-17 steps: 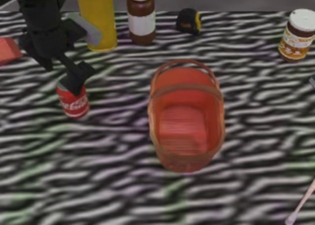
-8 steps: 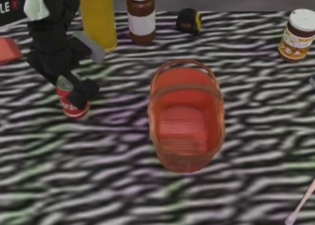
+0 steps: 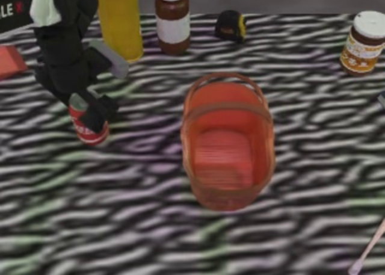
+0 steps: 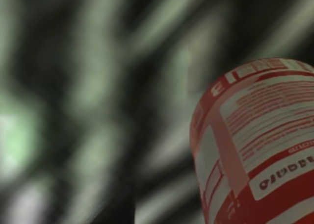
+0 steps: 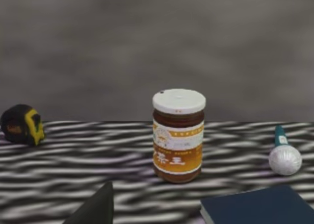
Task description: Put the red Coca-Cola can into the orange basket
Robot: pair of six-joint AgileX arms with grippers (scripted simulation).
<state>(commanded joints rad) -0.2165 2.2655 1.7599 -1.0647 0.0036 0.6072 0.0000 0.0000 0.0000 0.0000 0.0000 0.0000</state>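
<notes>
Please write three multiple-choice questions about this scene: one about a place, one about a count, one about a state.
1. Where does the red Coca-Cola can stand?
A. in the orange basket
B. on the table, left of the basket
C. beside the tape measure

2. How many white-lidded brown jars show in the top view?
A. one
B. two
C. four

3. What does the basket hold?
A. nothing
B. the can
C. a jar

Answers:
1 B, the can stands on the striped cloth under the left gripper.
2 B, one jar beside the yellow bottle, another jar far right.
3 A, its ribbed floor is bare.
</notes>
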